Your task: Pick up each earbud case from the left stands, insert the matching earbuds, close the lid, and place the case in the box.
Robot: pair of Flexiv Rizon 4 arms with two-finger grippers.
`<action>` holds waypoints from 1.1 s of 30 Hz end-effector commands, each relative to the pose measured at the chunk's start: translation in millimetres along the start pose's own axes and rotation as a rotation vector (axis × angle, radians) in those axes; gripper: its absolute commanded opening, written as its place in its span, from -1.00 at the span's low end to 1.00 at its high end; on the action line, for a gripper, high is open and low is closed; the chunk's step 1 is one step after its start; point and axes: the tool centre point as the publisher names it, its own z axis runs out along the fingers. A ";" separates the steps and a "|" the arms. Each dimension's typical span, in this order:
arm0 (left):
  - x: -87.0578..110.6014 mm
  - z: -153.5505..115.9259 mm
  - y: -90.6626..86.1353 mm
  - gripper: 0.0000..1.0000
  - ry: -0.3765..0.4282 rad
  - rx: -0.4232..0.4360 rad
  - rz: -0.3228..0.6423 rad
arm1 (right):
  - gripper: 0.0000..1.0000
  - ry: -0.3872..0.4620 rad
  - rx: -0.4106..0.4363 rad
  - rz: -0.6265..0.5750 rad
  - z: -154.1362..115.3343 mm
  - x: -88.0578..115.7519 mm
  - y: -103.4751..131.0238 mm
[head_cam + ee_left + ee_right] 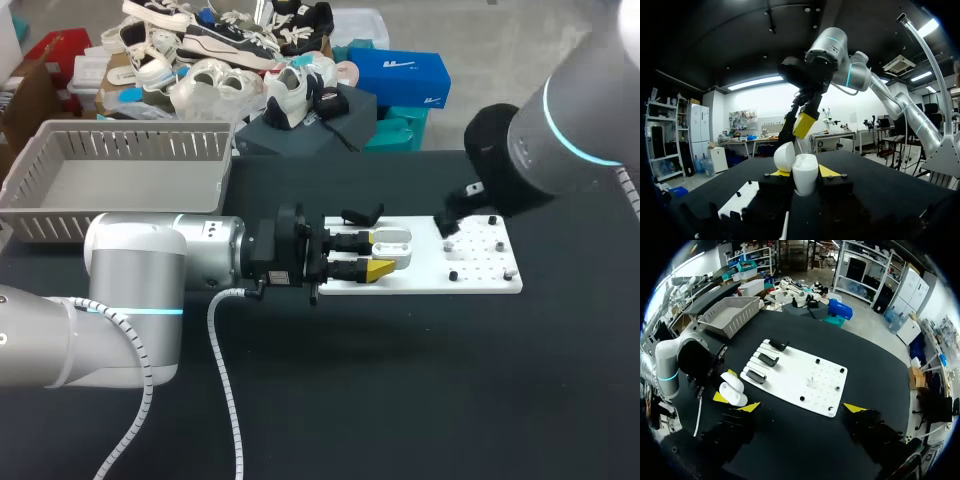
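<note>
A white earbud case [398, 245] with its lid up sits between the yellow tips of my left gripper [385, 255], which is shut on it just above the white board [420, 280]. In the left wrist view, the case [805, 174] stands upright in the left gripper [804, 172], its lid [784, 156] tilted open. My right gripper [801, 407] hangs open high over the board [805, 382], beyond the case. Small dark earbuds [836, 388] stand on the board's right half. Three black stands [767, 359] line its left side.
A grey slatted box [60, 185] stands at the table's back left, seen also in the right wrist view as the box [730, 315]. My right arm [560, 140] comes in over the table's back right corner. A grey cable [228, 380] trails from the left wrist.
</note>
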 end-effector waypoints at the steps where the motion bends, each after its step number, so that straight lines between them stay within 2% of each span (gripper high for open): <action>1: 0.8 0.1 -0.1 -1.00 -0.002 0.000 0.002 | 1.00 0.073 0.210 0.030 -19.3 17.6 -12.0; 8: 0.8 0.1 -0.1 -1.00 -0.002 0.000 0.002 | 1.00 0.174 0.247 0.071 -0.6 40.2 -25.7; 16: 0.8 0.1 -0.1 -1.00 -0.002 0.000 0.002 | 0.98 0.249 0.219 0.100 32.4 55.2 -31.7; 18: 0.8 0.1 -0.1 -1.00 -0.002 0.000 0.002 | 0.91 0.265 0.217 0.096 39.0 57.4 -33.6; 19: 0.8 0.1 -0.1 -1.00 -0.002 0.000 0.002 | 0.78 0.272 0.209 0.103 43.8 59.0 -35.4; 21: 0.8 0.1 -0.1 -1.00 -0.002 0.000 0.002 | 0.66 0.283 0.209 0.105 48.9 60.8 -36.8; 25: 0.8 0.1 -0.1 -1.00 -0.002 0.000 0.002 | 0.69 0.310 0.216 0.103 60.8 65.2 -42.2; 32: 0.8 0.1 -0.1 -1.00 -0.002 0.000 0.002 | 0.47 0.327 0.244 0.079 74.1 67.5 -46.5; 33: 0.8 0.1 -0.1 -1.00 -0.002 0.000 0.002 | 0.34 0.326 0.249 0.076 75.3 67.7 -47.1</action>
